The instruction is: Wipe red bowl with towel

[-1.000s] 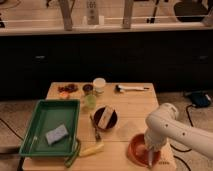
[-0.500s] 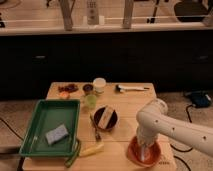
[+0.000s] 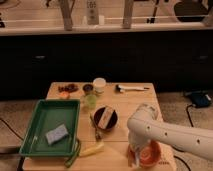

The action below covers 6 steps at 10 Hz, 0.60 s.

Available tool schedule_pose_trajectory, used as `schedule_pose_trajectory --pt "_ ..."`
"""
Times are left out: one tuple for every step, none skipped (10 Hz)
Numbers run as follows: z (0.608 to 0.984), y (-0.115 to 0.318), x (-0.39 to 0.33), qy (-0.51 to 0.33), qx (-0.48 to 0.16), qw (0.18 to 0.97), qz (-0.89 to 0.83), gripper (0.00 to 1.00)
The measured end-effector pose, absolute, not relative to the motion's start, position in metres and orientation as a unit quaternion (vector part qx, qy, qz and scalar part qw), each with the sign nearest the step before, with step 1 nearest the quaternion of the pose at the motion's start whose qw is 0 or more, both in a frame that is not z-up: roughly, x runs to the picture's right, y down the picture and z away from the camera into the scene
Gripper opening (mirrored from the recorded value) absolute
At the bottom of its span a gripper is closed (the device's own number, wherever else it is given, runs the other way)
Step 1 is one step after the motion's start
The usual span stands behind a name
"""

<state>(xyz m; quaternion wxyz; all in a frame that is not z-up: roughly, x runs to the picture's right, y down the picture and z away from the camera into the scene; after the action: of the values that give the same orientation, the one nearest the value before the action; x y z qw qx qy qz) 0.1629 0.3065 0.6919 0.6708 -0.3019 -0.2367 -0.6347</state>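
One white arm (image 3: 165, 132) is bent low over the near right corner of the wooden table (image 3: 135, 104), and the gripper (image 3: 138, 152) is down at the red bowl (image 3: 153, 155), right on its left rim. The arm covers most of the gripper, but it is shut; whether it is clamped on anything thin, I cannot tell. A pale strip just left of the bowl could be the towel (image 3: 131, 159), though it is hard to make out.

Over on the left sits the green tray (image 3: 34, 131) with a blue sponge (image 3: 56, 134) inside. A banana (image 3: 93, 149) lies near the tray's front corner. Mid-table is a dark bowl (image 3: 106, 119) with something pale in it. Further back stand a green cup (image 3: 90, 101) and a white cup (image 3: 99, 84), and a white-handled utensil (image 3: 132, 88) lies off to their right.
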Motion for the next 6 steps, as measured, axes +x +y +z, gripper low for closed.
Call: schedule_pose_trajectory --pt "0.687 0.315 0.168 -0.238 -0.305 0.669 -0.635 0.0" --pt "0.684 0.322 0.175 -0.239 -0.309 0.668 -0.634 0.0" --pt "0.683 0.328 0.183 -0.24 -0.311 0.668 -0.632 0.0" --pt "0.682 0.332 0.193 -0.238 -0.315 0.671 -0.628 0.0" --pt "0.683 0.335 0.204 -0.236 -0.321 0.677 -0.619 0.0" --pt "0.686 0.335 0.216 -0.232 -0.328 0.684 -0.609 0.0"
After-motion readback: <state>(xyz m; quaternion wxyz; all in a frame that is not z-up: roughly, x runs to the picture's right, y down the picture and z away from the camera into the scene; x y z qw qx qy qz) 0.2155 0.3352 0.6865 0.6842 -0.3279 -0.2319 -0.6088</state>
